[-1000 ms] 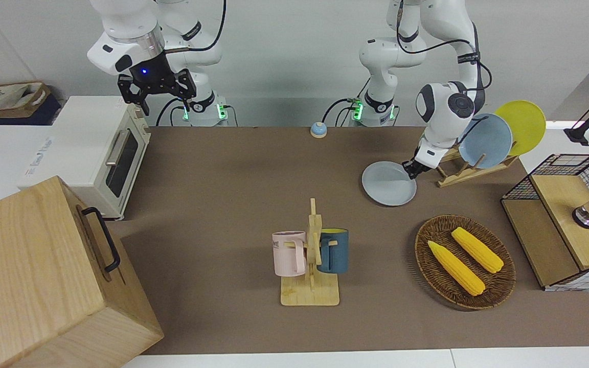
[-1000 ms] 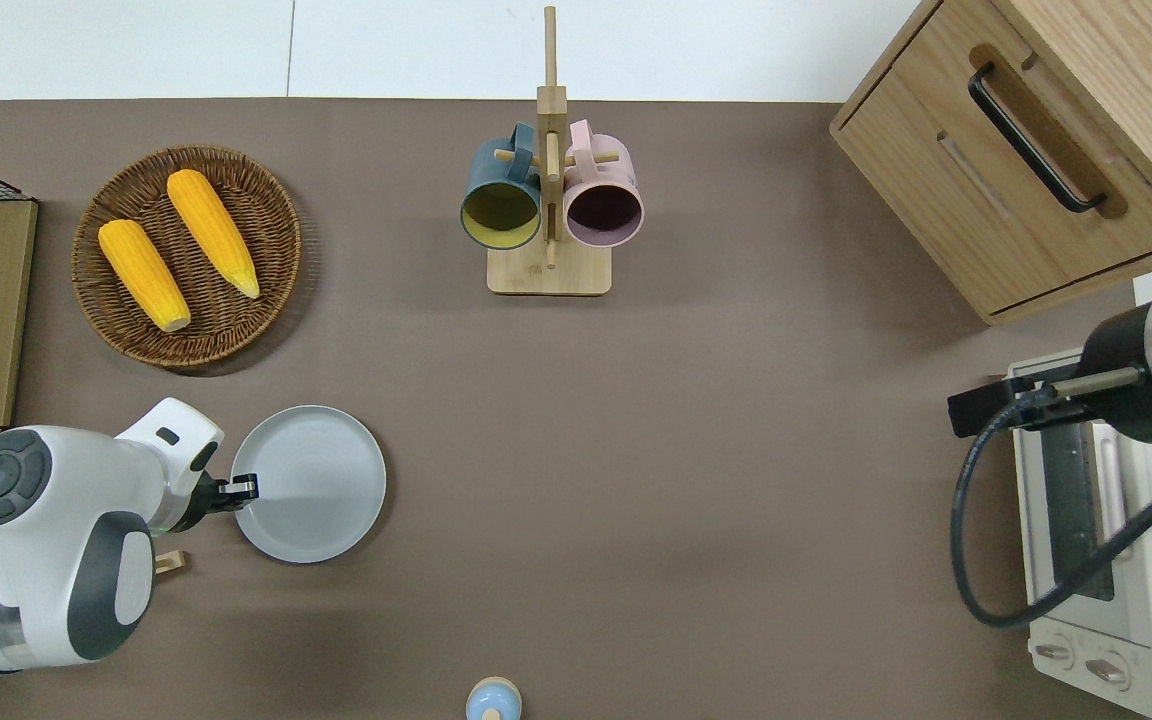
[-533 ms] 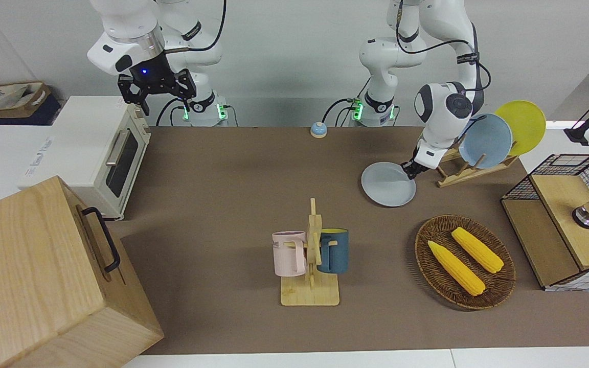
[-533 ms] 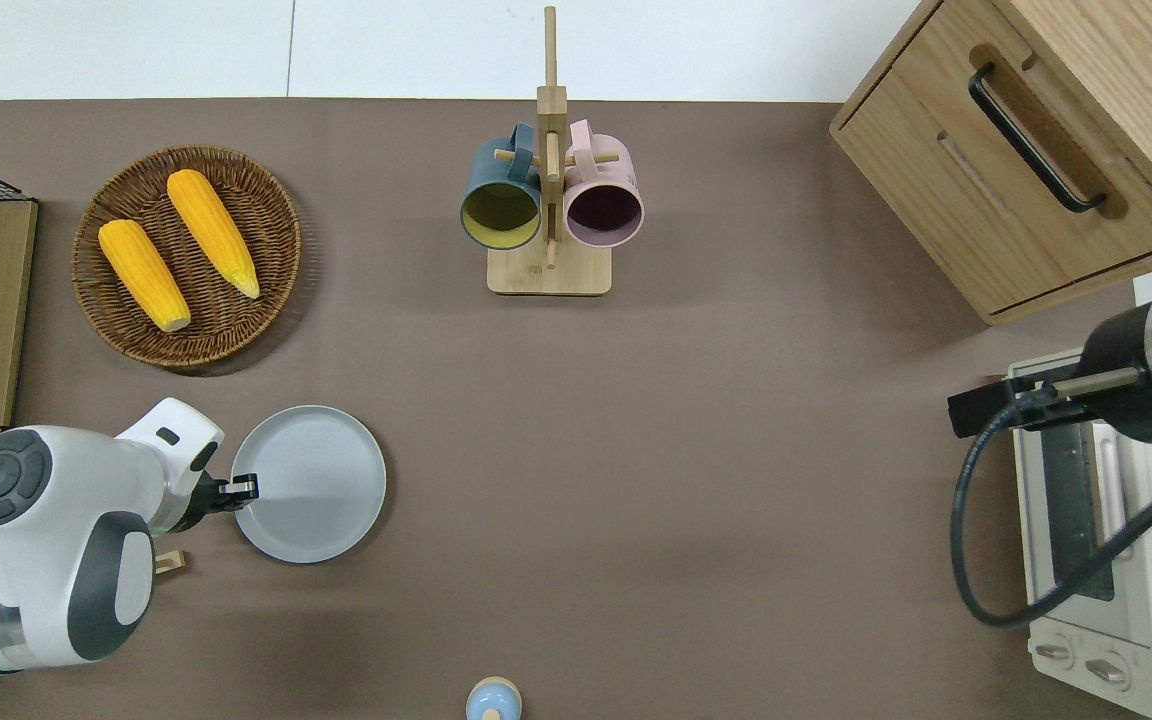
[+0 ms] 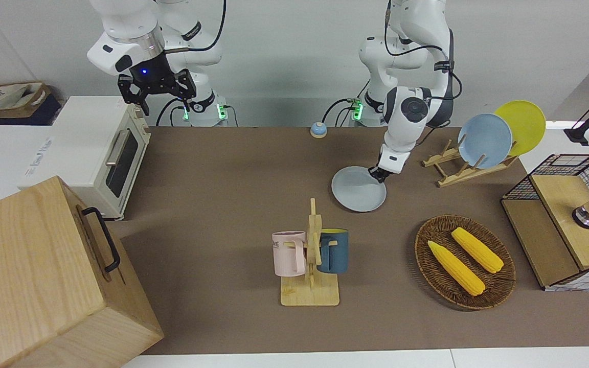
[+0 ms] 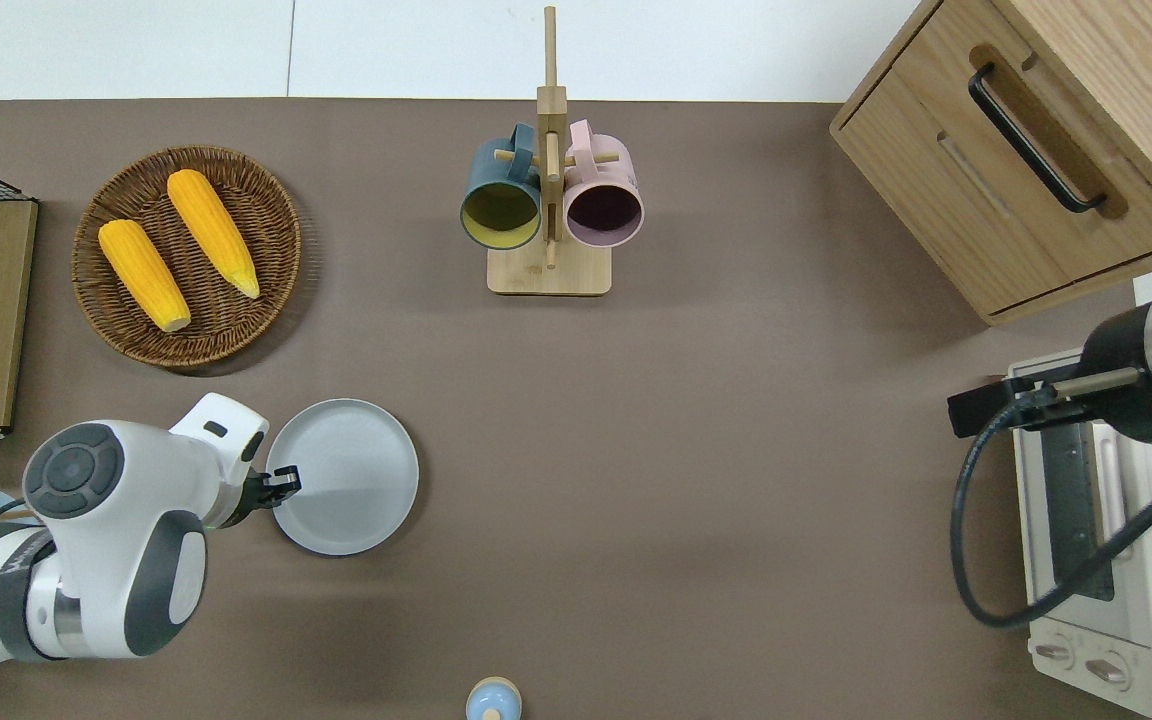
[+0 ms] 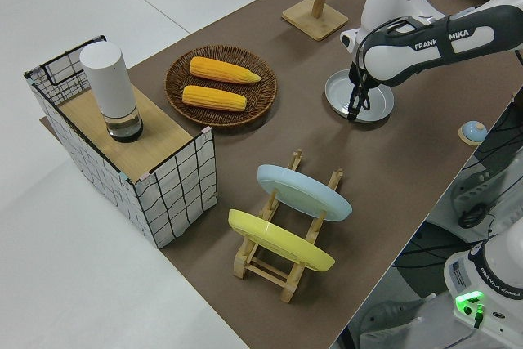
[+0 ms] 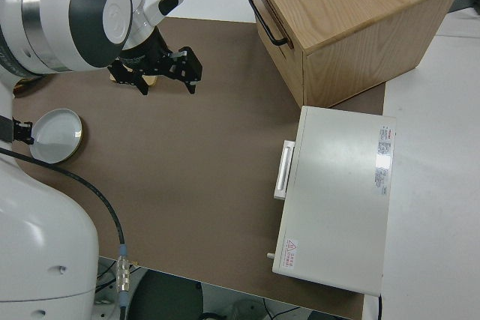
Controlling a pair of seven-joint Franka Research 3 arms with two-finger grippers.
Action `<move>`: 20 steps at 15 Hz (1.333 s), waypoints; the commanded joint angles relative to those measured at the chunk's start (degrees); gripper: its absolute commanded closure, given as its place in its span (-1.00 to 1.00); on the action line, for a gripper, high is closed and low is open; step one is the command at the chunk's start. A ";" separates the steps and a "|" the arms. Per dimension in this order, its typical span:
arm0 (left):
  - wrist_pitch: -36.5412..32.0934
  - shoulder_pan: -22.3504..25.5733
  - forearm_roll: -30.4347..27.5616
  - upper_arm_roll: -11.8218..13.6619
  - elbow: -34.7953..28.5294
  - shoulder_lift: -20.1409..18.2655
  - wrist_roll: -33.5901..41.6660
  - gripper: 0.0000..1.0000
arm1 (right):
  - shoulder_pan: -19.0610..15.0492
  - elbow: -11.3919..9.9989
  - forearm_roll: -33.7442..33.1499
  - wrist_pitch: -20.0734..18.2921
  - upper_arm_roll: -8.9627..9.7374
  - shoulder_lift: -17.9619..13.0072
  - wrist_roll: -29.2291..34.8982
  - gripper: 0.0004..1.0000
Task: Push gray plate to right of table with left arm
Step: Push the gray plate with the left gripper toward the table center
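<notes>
One claw, the left claw (image 6: 286, 484), touched the rim of the gray plate (image 6: 348, 478) on the side toward the left arm's end of the desk (image 6: 696, 500); whether its fingers gripped could not be told. The plate lay flat, well apart from every desk edge. The right arm was parked.

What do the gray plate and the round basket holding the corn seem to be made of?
The gray plate looks like matte ceramic or melamine, I cannot tell which: smooth, even pale gray, with no gloss and a low molded rim. The basket looks like woven wicker or rattan: dark brown strands in rings, with a rough, uneven texture.
</notes>
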 commanded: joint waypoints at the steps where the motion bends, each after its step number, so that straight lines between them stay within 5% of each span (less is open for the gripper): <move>1: 1.38 -6.61 0.00 0.13 3.26 6.16 -9.11 1.00 | -1.11 0.50 0.25 -0.77 0.79 -0.17 0.72 -0.97; 5: 1.46 -10.14 -1.31 -0.39 5.55 8.10 -14.30 1.00 | -1.11 0.50 0.33 -0.77 0.79 -0.17 0.73 -0.97; 14: 1.46 -10.32 -1.50 -9.61 12.05 12.58 -28.54 1.00 | -1.11 0.50 0.33 -0.77 0.79 -0.17 0.73 -0.97; 20: 1.46 -15.85 -0.97 -10.68 17.93 17.41 -38.82 1.00 | -1.11 0.50 0.33 -0.77 0.79 -0.17 0.73 -0.97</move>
